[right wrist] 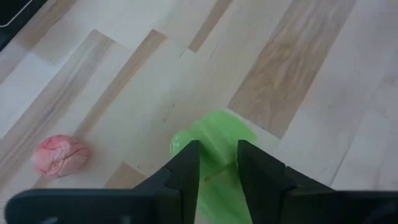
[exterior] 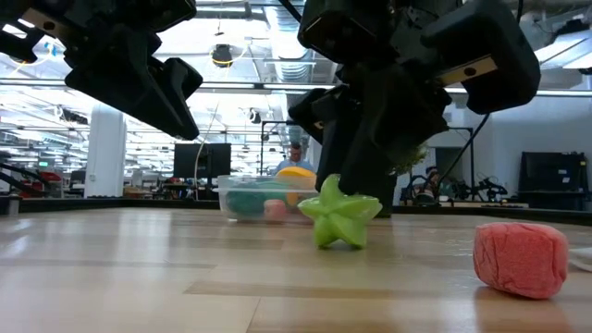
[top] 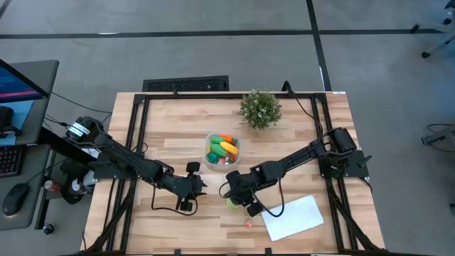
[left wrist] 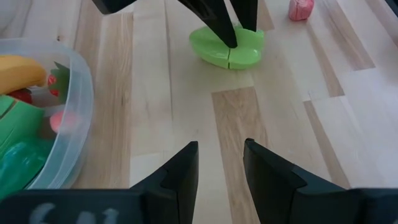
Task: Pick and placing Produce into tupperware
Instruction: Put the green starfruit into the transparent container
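Looking straight down first, we see the right gripper (top: 238, 200) over a green star-shaped piece (top: 232, 203) on the counter (top: 178, 121), just short of the tupperware (top: 222, 150), which already holds several pieces of produce. The left gripper (top: 190, 186) waits beside the container. Most of the green piece is hidden under the arm here, so we cannot judge the grip from above.

At counter height, the green star (exterior: 344, 218) appears to rest on the wood with the dark fingers down behind it; contact is masked. A pink berry (exterior: 520, 259) lies apart, nearer the camera.

Past the left wrist, that arm's jaws stand partly apart, holding nothing, and the right arm's fingers meet the star's top (left wrist: 227, 48).

Past the right wrist, the jaws are partly open around the star's upper ridge (right wrist: 214, 140). We judge a hold here shallow: the ridged, slick-looking shape could twist or slip free on lifting, or drop short of the container rim. A white sheet (top: 295, 217) sits close by.
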`<move>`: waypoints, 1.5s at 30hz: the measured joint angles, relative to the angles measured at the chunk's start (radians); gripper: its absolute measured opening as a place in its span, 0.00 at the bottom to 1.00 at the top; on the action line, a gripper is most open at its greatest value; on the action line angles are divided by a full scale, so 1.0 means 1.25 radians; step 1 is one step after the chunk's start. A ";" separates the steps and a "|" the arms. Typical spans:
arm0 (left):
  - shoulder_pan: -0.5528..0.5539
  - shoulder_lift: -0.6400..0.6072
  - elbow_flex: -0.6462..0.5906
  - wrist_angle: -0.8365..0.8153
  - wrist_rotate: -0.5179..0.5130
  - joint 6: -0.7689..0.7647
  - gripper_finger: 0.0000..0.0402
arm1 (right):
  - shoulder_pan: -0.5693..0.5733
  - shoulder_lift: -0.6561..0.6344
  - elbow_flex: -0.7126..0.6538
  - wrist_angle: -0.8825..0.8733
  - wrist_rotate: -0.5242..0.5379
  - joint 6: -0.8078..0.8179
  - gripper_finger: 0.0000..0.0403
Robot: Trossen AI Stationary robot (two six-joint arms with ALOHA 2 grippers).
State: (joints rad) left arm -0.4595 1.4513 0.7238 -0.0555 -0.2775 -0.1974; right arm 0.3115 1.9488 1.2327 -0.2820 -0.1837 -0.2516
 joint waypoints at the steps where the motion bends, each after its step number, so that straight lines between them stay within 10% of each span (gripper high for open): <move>1: 0.000 0.000 0.000 0.000 0.000 0.000 0.29 | 0.000 0.000 0.000 0.000 0.000 0.000 0.24; 45: 0.000 0.000 0.000 -0.027 0.000 -0.025 0.29 | 0.000 -0.001 0.069 -0.153 0.047 0.017 0.03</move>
State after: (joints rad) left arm -0.4596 1.4513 0.7238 -0.0891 -0.2770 -0.2285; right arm 0.3114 1.9476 1.3190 -0.4727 -0.1250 -0.2306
